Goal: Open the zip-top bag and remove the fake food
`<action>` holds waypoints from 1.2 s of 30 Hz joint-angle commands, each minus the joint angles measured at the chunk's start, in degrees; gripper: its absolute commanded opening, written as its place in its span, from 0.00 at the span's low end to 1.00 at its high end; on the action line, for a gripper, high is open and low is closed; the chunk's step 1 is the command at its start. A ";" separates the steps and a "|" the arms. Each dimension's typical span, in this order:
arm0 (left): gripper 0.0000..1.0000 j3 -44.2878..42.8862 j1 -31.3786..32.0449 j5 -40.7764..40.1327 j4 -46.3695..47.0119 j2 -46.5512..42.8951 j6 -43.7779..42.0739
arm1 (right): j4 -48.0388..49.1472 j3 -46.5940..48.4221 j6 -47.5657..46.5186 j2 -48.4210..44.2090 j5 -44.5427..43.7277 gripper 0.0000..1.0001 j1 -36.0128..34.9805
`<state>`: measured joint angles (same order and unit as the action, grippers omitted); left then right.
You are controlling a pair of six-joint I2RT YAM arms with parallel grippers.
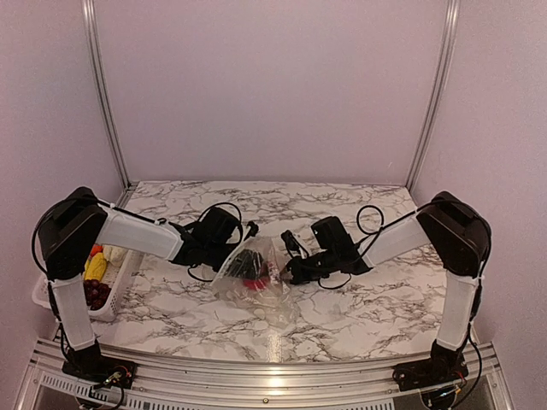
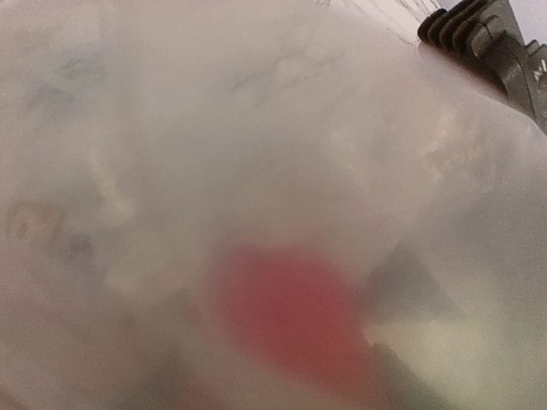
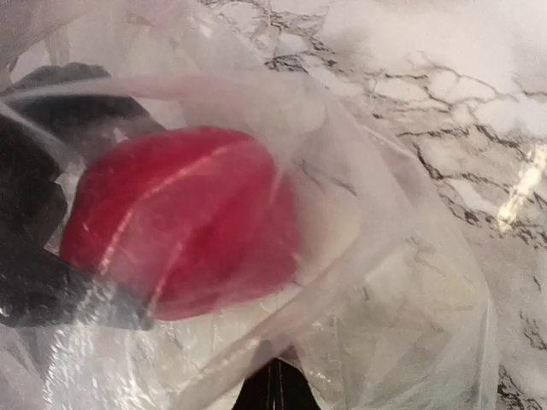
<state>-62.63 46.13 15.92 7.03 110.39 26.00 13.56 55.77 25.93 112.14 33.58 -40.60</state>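
Note:
The clear zip-top bag (image 1: 261, 290) lies crumpled at the middle of the marble table. A red round piece of fake food (image 3: 188, 222) sits inside it. My left gripper (image 1: 246, 261) reaches into the bag's mouth from the left. Its dark fingers (image 3: 77, 107) stand apart above and below the red piece (image 1: 259, 275); I cannot tell whether they press on it. In the left wrist view the plastic blurs everything but a red blob (image 2: 291, 312). My right gripper (image 3: 275, 386) is shut on a fold of the bag's edge (image 1: 286, 272).
A white lattice basket (image 1: 47, 297) stands at the table's left edge beside the left arm. It holds a yellow piece (image 1: 96, 266) and a dark red grape bunch (image 1: 96, 293). Metal rails border the back and the front.

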 commanded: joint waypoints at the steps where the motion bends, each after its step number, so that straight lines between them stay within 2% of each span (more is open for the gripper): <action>1: 0.51 2.99 -0.93 0.14 -5.72 -6.78 -1.38 | 0.92 -3.62 0.79 -2.48 -3.41 0.00 2.27; 9: 0.52 9.25 -5.88 2.24 -9.10 -17.36 -1.61 | 1.75 -8.58 1.13 -6.28 -4.99 0.00 4.84; 14: 0.51 14.35 -12.28 3.61 -10.89 -26.80 -1.02 | 3.11 -10.66 1.25 -8.93 -4.81 0.00 5.99; 19: 0.50 16.80 -21.93 5.52 -14.05 -36.37 0.65 | 4.86 -12.10 1.41 -11.83 -3.96 0.00 6.66; 23: 0.53 16.98 -32.59 4.63 -18.20 -42.52 2.36 | 5.38 -12.32 1.23 -13.59 -3.42 0.00 6.68; 30: 0.54 16.14 -51.32 0.85 -27.71 -45.94 2.19 | 5.43 -12.10 0.82 -14.83 -2.39 0.00 6.78; 33: 0.54 18.75 -55.71 0.31 -30.70 -48.69 3.26 | 4.81 -11.99 0.21 -15.25 -2.40 0.00 6.76; 36: 0.56 21.26 -57.34 -3.18 -34.16 -53.40 4.24 | 4.43 -12.04 -0.17 -16.20 -2.38 0.00 6.81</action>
<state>-44.18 -9.61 16.25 -18.74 62.65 28.97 18.15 43.57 26.81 98.30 30.68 -34.41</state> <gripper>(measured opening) 0.663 0.002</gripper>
